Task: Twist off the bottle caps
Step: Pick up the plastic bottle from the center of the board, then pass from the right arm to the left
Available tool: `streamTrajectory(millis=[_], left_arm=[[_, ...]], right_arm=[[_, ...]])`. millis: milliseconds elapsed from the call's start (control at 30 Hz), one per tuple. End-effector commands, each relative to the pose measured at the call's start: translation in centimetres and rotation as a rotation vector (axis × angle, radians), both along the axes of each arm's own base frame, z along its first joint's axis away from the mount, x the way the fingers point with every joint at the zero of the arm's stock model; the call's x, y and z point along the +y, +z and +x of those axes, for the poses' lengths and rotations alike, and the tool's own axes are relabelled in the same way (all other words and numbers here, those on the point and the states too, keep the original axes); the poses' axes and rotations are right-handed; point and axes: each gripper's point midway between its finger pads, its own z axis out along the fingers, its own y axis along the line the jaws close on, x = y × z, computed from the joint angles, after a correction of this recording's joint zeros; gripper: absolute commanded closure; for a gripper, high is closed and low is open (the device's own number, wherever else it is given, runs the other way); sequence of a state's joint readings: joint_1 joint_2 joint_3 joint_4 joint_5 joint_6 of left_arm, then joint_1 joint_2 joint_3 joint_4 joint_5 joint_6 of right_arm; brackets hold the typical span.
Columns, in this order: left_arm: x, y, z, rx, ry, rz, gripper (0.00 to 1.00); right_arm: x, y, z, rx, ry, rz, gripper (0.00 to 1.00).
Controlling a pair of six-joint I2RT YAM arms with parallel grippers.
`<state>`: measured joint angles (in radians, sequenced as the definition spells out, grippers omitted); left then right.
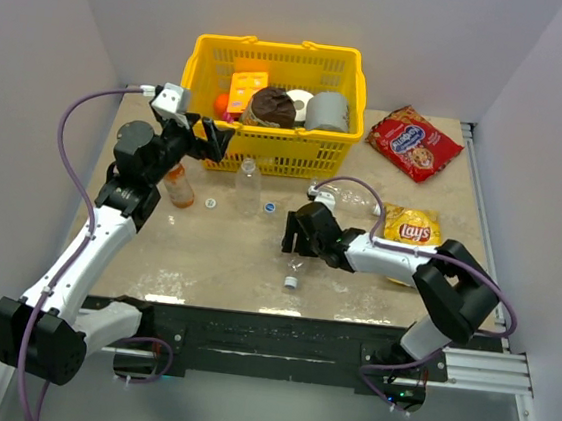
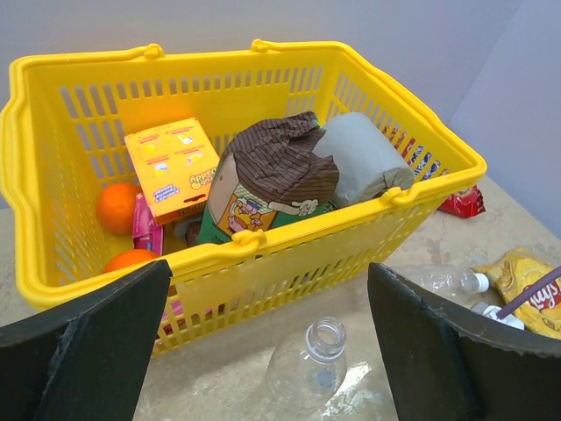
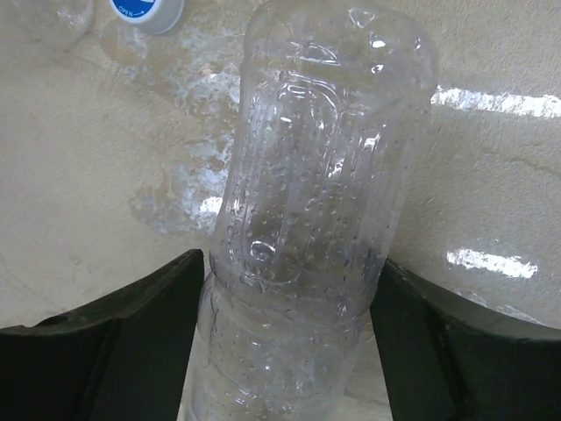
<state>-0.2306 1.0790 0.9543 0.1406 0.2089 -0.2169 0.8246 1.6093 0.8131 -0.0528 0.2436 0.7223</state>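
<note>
Two oranges (image 2: 117, 207) in basket (image 2: 263, 53) | left gripper (image 2: 267, 272) open | right gripper (image 3: 287, 289) around bottle (image 3: 324, 158), grip unclear

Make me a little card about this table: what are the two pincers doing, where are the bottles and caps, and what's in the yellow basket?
left pincer: open, empty, by the yellow basket
right pincer: astride the lying clear bottle; firm grip unclear
standing clear bottle: cap off, before the basket
orange bottle: upright, beside the left arm
loose caps: two on the table near the standing bottles
basket contents: oranges, an orange box
snacks: red bag, Lay's bag, on the right
</note>
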Motion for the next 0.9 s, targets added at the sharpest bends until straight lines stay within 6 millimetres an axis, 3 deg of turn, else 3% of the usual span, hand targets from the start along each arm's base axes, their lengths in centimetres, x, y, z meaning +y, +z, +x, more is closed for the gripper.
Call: streamTrajectory(millis=[0,133,267,333,367,400,433,500,633,667,733,867], left_arm=[[-1.0,3.2,-0.5,-0.099,-0.061,0.012,0.0],[-2.7,3.0,-1.2,-0.112,-0.152,0.044,0.0],[-6.2,3.0,-3.2,-0.144,-0.333,0.092,0.0],[-8.8,3.4,-5.4,-0.172,-0.482,0.114,0.0],[-9.7,3.0,-6.2,-0.176,-0.537,0.138,0.0],[-11.4,2.9,-8.3,-0.19,-0.654,0.146,0.0],[-12.2,2.9,-9.4,-0.198,-0.713,0.153,0.0],[-13.9,2.6,-12.6,-0.191,-0.878,0.149,0.0],[-14.6,1.5,-16.3,-0.116,-1.077,0.113,0.01],[-14.5,0.5,-17.1,-0.054,-1.103,0.113,0.01],[-14.6,-0.1,-18.8,-0.022,-1.141,0.111,0.01],[-14.0,-1.4,-20.9,0.075,-1.172,0.091,0.0]], right_arm=[[-0.1,0.9,0.1,-0.035,0.001,0.004,0.32],[-0.1,3.9,-1.5,-0.051,0.103,0.05,0.4],[0.6,7.8,-4.8,-0.032,0.403,0.064,0.42],[-0.6,8.4,-6.7,0.032,0.484,0.049,0.43],[-0.7,9.9,-7.2,0.014,0.556,0.062,0.43],[-0.5,10.9,-8.6,0.044,0.631,0.118,0.44],[-1.5,11.2,-9.3,0.08,0.656,0.129,0.44],[-1.4,13.8,-11.1,0.058,0.796,0.206,0.45],[-1.0,17.7,-14.4,0.061,0.998,0.335,0.46],[-0.8,18.7,-14.8,0.046,1.031,0.365,0.46],[-0.3,20.1,-16.6,0.07,1.118,0.464,0.47],[-0.2,22.0,-18.2,0.071,1.206,0.554,0.49]])
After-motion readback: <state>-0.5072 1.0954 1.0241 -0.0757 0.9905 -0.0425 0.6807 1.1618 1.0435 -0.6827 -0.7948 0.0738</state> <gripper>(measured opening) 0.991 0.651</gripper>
